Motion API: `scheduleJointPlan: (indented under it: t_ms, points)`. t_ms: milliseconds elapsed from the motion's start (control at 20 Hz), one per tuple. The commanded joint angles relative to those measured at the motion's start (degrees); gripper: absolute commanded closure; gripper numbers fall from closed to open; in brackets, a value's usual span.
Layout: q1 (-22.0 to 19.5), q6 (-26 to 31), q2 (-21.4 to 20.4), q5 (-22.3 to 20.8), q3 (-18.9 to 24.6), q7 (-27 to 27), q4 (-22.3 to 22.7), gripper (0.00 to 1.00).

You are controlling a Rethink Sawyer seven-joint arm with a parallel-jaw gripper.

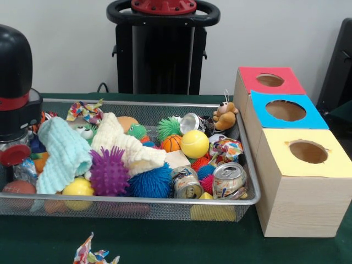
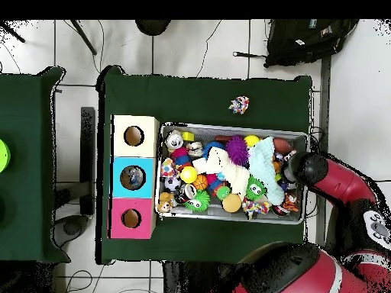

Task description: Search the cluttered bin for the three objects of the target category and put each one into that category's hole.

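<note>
The bin (image 1: 165, 201) fills the middle and left of the front view, heaped with soft toys, spiky balls and cloths, so anything clear and light is likely buried or wedged at an edge. At the far left of that frame the arm's black and red end (image 1: 14, 82) hangs down over the bin's left end, probably because that corner is where the search is being made. Just beneath it sits something clear with a red round cap (image 1: 12, 155), though whether it is one of the bottles or part of the gripper itself I cannot tell for sure. The jaws are hidden behind the arm's body, so whether they are wide, narrow or holding something cannot be told.

The blue-panelled hole (image 1: 285, 110) lies at the right of the frame, between the red panel (image 1: 269, 80) above it and the yellow panel (image 1: 308, 152) below, well apart from the arm, so any bottle found must cross the whole bin.

The overhead view shows what the front cannot: the arm (image 2: 336, 183) reaches in from the lower right to the bin's right end (image 2: 305, 164), and the box sits at the left with the blue hole (image 2: 133, 178) in the middle. The front view alone shows the dented cans (image 1: 229, 180) near the bin's lower right rim.
</note>
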Motion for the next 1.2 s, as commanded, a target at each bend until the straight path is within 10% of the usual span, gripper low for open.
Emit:
scheduleJointPlan:
  t_ms: [50, 1200]
  points:
    - [-0.6, 0.2, 0.8, 0.5, 5.3, 1.5, 6.5, 1.00]
    - [1.0, -1.2, -0.7, 0.9, 4.2, 4.0, 9.4, 1.00]
